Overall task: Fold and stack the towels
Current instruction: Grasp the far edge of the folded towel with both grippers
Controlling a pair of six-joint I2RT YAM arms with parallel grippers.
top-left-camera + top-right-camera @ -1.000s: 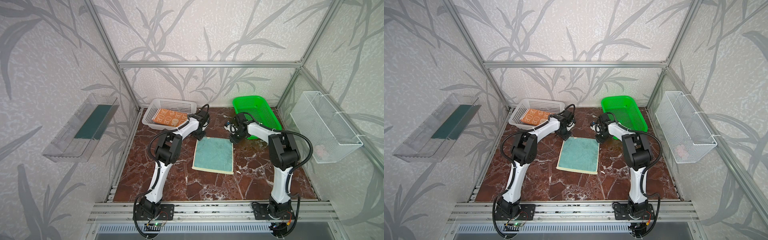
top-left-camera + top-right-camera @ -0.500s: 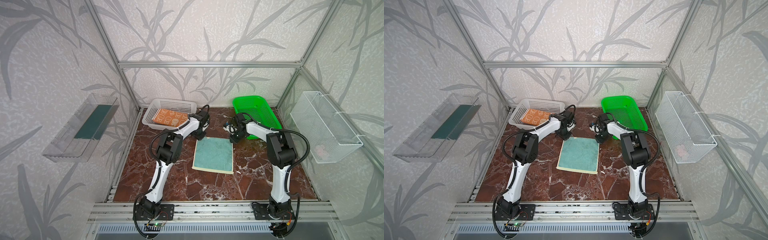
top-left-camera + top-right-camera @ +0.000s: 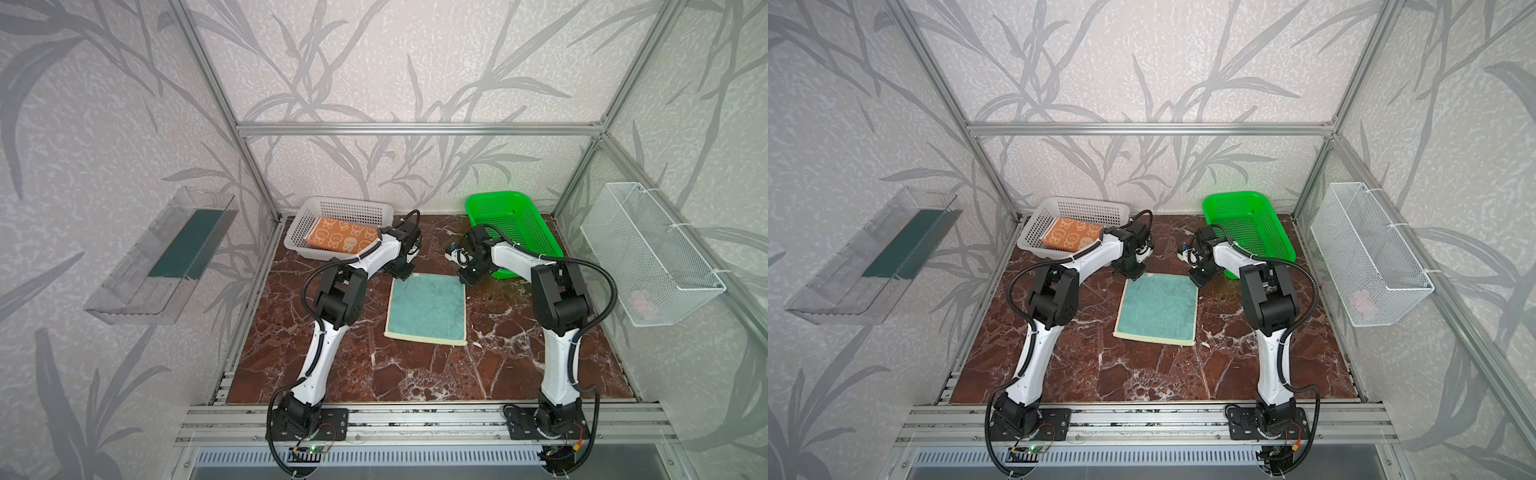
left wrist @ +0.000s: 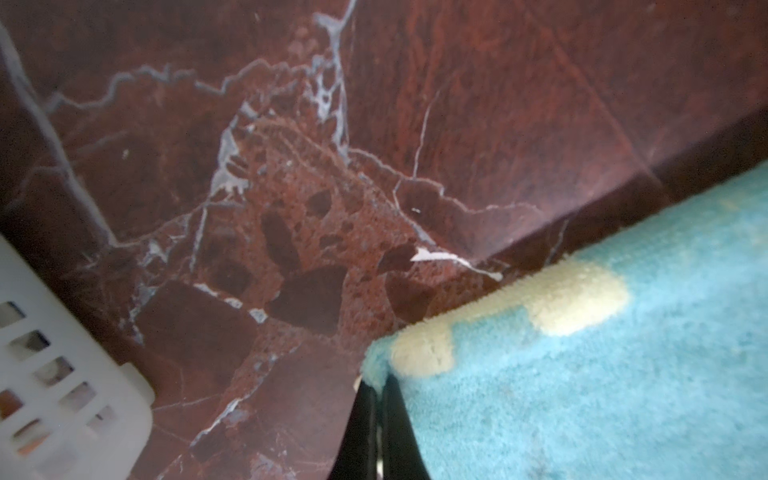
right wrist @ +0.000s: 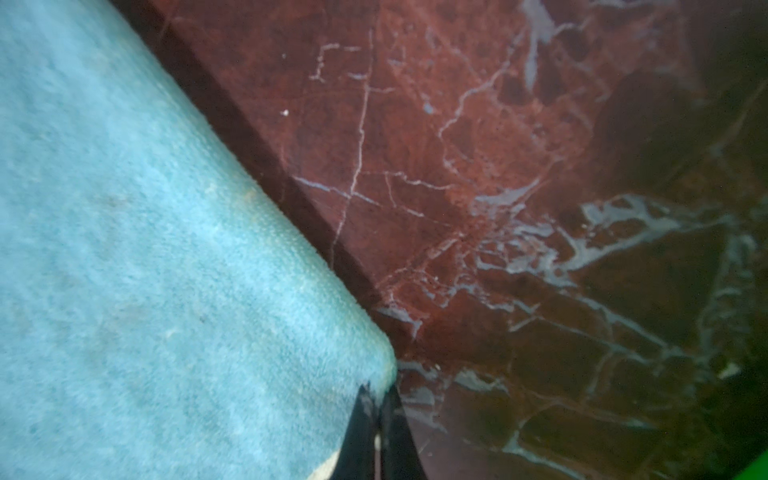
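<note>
Left wrist view, right up close: the left gripper (image 4: 377,392) has its two black fingers pinched tight on the corner of the blue towel (image 4: 582,395). The pile is thick, fuzzy terry, with rounded cream patches along the hem. Beyond it runs the glossy red-brown marble table (image 4: 291,166), veined in white, and there's a rounded corner of the slotted white basket (image 4: 62,374).

Over on the right wrist view it's the same story: the right gripper (image 5: 377,395) is clamped on the towel's other far corner, with soft teal nap running off to one side.

Now both top views. The two white arms rise from their bases on the aluminium rail at the near edge, elbows bent high, forearms reaching away and tipped down, so that the gripper tips come down onto the cloth. The towel lies flat and square between them in the middle of the table, with a cream edge showing along its near side.

Further back on the left, the orange towel (image 3: 340,239) with cream rabbit faces lies folded inside the white basket. The perforated green basket (image 3: 519,224) sits back right, just behind the right wrist.

Leaf-patterned grey walls enclose the cell. A clear plastic tray (image 3: 158,257) hangs on the left wall and a white wire basket (image 3: 648,257) on the right.
</note>
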